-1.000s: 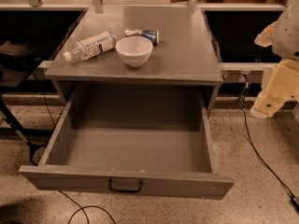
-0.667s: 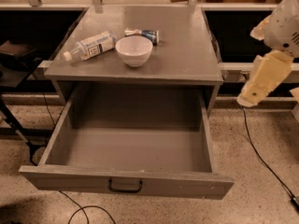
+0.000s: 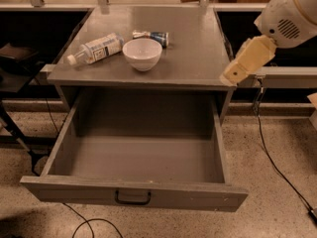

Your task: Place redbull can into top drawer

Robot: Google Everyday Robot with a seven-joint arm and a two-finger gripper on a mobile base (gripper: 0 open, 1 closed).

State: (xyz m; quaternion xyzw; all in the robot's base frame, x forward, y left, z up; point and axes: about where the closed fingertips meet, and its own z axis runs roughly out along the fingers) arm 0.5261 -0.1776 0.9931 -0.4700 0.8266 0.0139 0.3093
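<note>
— Tagging the gripper (image 3: 232, 77) first: where is it?
— Right side of frame, at 3 o'clock from the table top (image 3: 193, 53), hanging just off the table's right edge well above surface level, pointing down-left. It holds nothing.
— Spread or closed?
— Can't judge from this angle; the beige end reads as one block.
— Redbull can (image 3: 153, 36)?
— On the table top, lying on its side, at 1 o'clock from the white bowl (image 3: 142, 53), just behind the rim. Whether they touch, I can't say. Well apart from the gripper.
— Other stuff up there?
— Clear plastic bottle (image 3: 96, 48) with a white label, on its side at 9 o'clock from the bowl, cap toward the left edge. The bowl is upright.
— Top drawer (image 3: 133, 195)?
— Pulled out wide at 6 o'clock from the table top, nothing inside, dark handle (image 3: 132, 198) centred on the front panel.
— Floor?
— Speckled, with a black cable (image 3: 277, 162) running at 4 o'clock from the drawer.
</note>
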